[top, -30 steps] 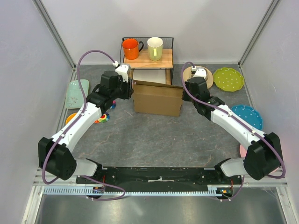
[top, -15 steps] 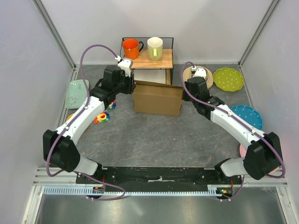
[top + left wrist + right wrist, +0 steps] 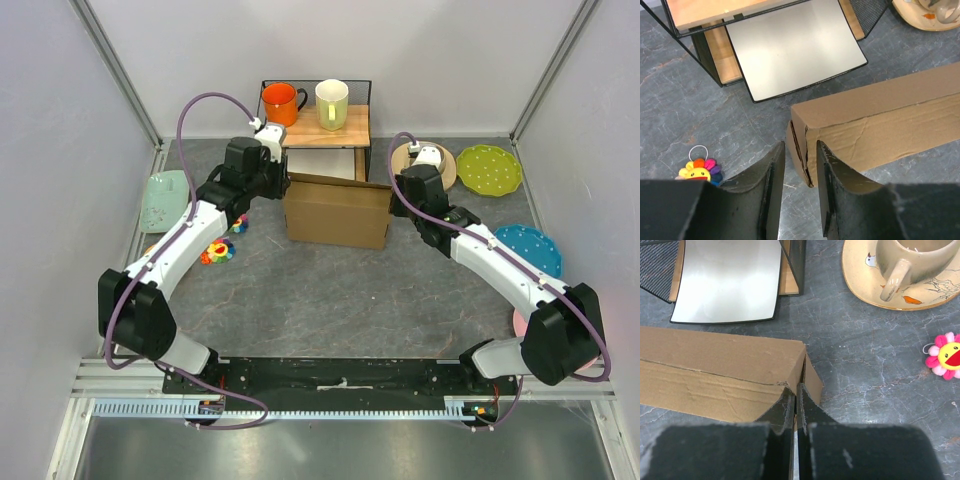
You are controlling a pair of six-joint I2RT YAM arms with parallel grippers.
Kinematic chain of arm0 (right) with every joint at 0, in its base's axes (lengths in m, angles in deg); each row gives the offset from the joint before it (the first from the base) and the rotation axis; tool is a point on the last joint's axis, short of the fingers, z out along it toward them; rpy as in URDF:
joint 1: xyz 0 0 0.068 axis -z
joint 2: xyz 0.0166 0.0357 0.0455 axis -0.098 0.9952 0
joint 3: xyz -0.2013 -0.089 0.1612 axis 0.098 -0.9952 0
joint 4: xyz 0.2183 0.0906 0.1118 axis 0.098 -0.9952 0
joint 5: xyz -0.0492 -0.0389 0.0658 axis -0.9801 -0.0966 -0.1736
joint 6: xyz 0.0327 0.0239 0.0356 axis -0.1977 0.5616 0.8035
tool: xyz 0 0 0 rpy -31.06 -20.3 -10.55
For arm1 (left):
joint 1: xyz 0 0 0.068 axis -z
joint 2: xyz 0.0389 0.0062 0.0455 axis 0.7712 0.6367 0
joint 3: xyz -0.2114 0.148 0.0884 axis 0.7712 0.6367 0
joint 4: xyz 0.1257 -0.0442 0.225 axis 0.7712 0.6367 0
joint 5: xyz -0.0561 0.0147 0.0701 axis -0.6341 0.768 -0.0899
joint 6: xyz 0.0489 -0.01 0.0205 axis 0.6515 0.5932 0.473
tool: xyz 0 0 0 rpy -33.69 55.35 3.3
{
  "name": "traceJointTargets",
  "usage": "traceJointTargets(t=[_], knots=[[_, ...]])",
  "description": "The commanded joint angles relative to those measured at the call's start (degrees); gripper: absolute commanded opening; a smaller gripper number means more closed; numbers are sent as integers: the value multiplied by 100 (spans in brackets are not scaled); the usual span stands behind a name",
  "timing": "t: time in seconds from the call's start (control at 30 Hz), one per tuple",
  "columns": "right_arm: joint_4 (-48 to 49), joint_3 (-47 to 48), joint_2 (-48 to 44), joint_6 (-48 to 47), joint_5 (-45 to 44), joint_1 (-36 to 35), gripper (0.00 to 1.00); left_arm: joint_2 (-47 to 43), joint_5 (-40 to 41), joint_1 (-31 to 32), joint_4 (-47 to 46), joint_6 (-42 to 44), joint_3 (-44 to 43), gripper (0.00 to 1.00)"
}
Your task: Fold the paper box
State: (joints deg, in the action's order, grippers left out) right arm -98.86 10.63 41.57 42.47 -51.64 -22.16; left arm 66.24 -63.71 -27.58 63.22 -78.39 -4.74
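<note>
Grey bench [image 3: 330, 290]: left pincer [image 3: 799, 144] spread astride the left end flap of the paper box [image 3: 337, 215], which stands centrally near the far edge; right pincer [image 3: 796, 387] pressed together against its right end. Step in hand, as judged: end flaps. Next: tuck both inward

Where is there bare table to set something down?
Bare: the broad patch between the paper box and the black base rail. Crowded: the rack behind the box, green plate and blue plate on the right, flower toy on the left.
</note>
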Motion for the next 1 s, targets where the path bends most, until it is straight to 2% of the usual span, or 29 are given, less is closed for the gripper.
traceJointTargets(t=[0.0, 0.17, 0.27, 0.4, 0.47, 0.97], knots=[[-1126, -298, 289, -6, 208, -33, 0, 86, -39, -37, -168, 184, -317, 38], [-1134, -263, 298, -32, 225, -42, 0, 165, -57, -37, -168, 175, -370, 34], [-1143, -272, 298, -41, 225, -42, 0, 174, -83, -46, -176, 184, -352, 26], [-1134, -263, 298, -41, 234, -42, 0, 139, -83, -46, -177, 193, -317, 8], [-1126, -263, 298, -41, 252, -42, 0, 95, -110, -37, -211, 184, -247, 2], [-1143, -158, 280, 11, 296, -51, 0, -397, -198, 24, -967, -378, 1414, 2]])
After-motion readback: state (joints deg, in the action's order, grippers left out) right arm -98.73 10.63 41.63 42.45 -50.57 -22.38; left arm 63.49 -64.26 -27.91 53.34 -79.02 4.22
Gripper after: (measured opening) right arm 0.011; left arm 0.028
